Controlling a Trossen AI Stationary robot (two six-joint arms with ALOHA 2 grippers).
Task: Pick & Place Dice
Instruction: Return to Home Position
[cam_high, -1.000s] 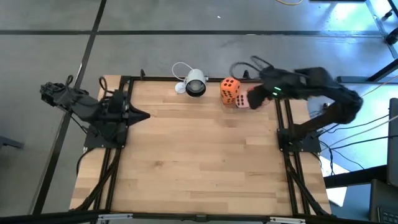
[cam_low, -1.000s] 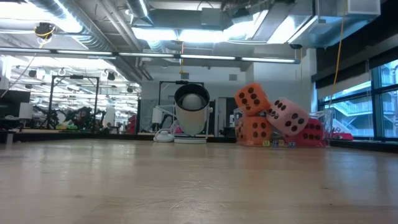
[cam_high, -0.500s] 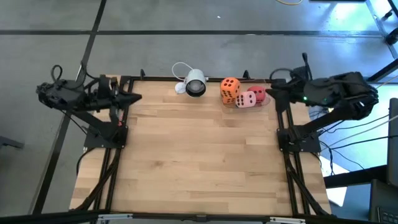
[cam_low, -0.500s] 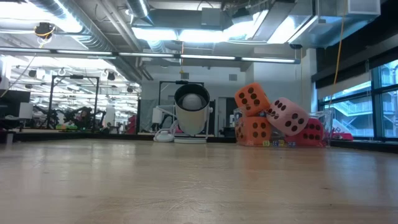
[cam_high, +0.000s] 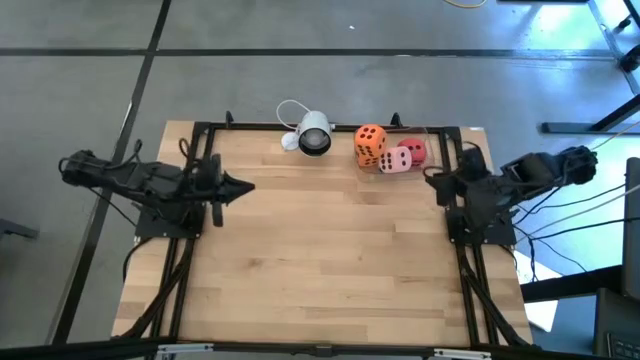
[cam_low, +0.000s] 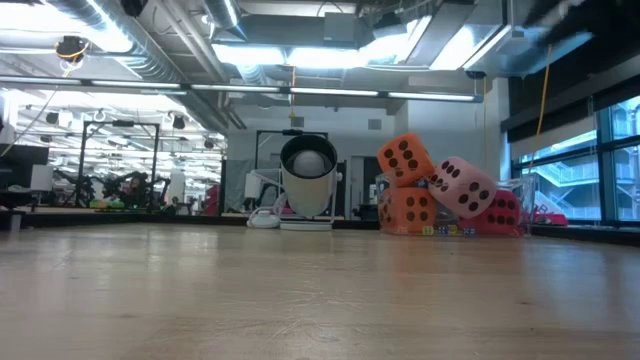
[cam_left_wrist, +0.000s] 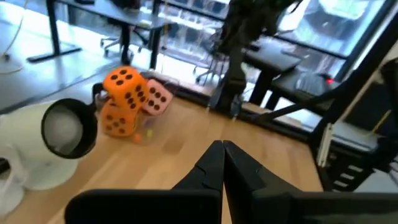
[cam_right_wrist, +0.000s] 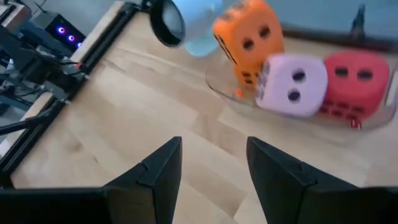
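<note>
The dice are heaped at the table's far right. One orange die sits tilted on a second orange die. The pink die leans tilted between the lower orange die and the red die. My left gripper is shut over the table's left side, pointing toward the right, far from the dice. My right gripper is open at the right edge, a little nearer than the pile, with nothing between its fingers.
A white round lamp with a cable stands at the far edge, left of the dice. A clear shallow dish lies under the dice. Black frame rails run along both sides. Bare wood fills the middle and near part.
My right gripper has drawn back from over the pink die toward the table's right edge, then come down and nearer, rolling as it went. My left gripper swung toward the far edge, then back and down. The dice have kept their places.
</note>
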